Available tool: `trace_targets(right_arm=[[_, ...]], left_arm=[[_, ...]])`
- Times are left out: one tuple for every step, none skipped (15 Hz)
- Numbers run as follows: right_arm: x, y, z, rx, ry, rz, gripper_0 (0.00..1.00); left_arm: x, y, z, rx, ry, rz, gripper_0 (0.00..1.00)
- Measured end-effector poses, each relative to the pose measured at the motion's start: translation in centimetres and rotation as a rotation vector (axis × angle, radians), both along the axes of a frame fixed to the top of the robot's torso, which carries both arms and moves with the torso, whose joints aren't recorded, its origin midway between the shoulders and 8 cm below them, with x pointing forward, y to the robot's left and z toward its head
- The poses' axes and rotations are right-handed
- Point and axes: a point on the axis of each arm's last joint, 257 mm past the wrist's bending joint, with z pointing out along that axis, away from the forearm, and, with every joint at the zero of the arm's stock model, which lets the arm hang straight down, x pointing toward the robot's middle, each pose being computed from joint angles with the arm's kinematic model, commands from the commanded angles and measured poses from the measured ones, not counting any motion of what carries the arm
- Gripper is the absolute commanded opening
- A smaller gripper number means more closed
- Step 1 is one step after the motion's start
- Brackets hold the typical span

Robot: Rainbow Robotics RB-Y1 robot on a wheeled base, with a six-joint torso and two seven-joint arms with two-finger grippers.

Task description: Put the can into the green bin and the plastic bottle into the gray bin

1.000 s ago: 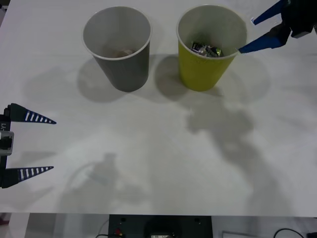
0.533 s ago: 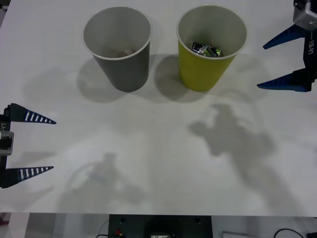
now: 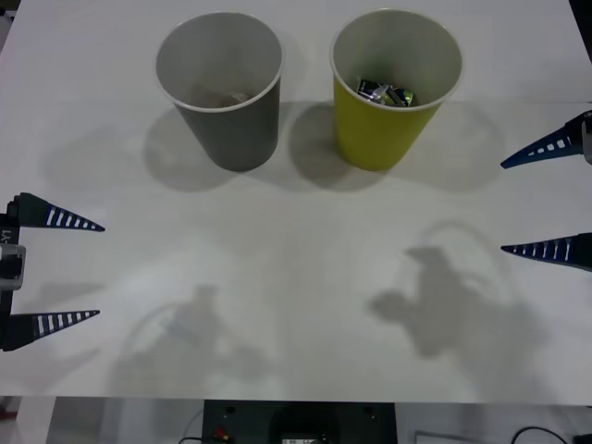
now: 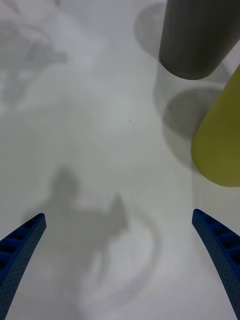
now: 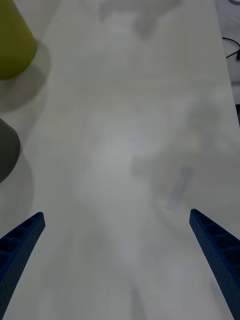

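The gray bin [image 3: 218,88] and the green bin [image 3: 396,88] stand upright side by side at the back of the table. A dark can [image 3: 387,92] with a silver top lies inside the green bin. At the bottom of the gray bin lies a faint brownish shape [image 3: 222,95]; I cannot tell whether it is the plastic bottle. My right gripper [image 3: 504,207] hangs open and empty at the table's right edge, well in front of the green bin [image 4: 222,145]. My left gripper [image 3: 97,270] is open and empty at the left edge.
The white table [image 3: 296,277] lies bare between the two grippers, crossed by the arms' shadows. In the right wrist view the gray bin [image 4: 197,37] stands beyond the green one. The left wrist view catches the green bin [image 5: 12,42] and gray bin [image 5: 6,150] at its side.
The right gripper has drawn back from the green bin's rim, towards the front along the table's right edge, open throughout. The left arm has not moved.
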Motion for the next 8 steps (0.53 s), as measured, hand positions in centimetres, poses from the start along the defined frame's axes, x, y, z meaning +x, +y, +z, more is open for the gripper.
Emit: trace_targets(right_arm=[[-0.8,0.1,-0.8,-0.001,0.002,0.000,1.00],[-1.6,0.3,-1.6,0.001,0.003,-0.001,1.00],[-2.2,0.5,-2.4,0.010,0.002,-0.003,1.00],[-2.9,0.8,-3.2,0.020,0.003,-0.006,1.00],[-3.5,0.9,-4.1,0.022,0.001,-0.012,1.00],[-3.9,0.9,-4.6,0.015,-0.006,-0.016,1.00],[-4.3,0.9,-5.1,0.006,-0.014,-0.020,1.00],[-4.5,0.9,-5.6,-0.002,-0.020,-0.024,1.00]], left_arm=[[0.0,0.0,0.0,0.000,0.000,0.000,1.00],[0.0,0.0,0.0,0.000,0.000,0.000,1.00],[0.0,0.0,0.0,0.000,0.000,0.000,1.00],[0.0,0.0,0.0,0.000,0.000,0.000,1.00],[0.0,0.0,0.0,0.000,0.000,0.000,1.00],[0.0,0.0,0.0,0.000,0.000,0.000,1.00],[0.0,0.0,0.0,0.000,0.000,0.000,1.00],[0.0,0.0,0.0,0.000,0.000,0.000,1.00]])
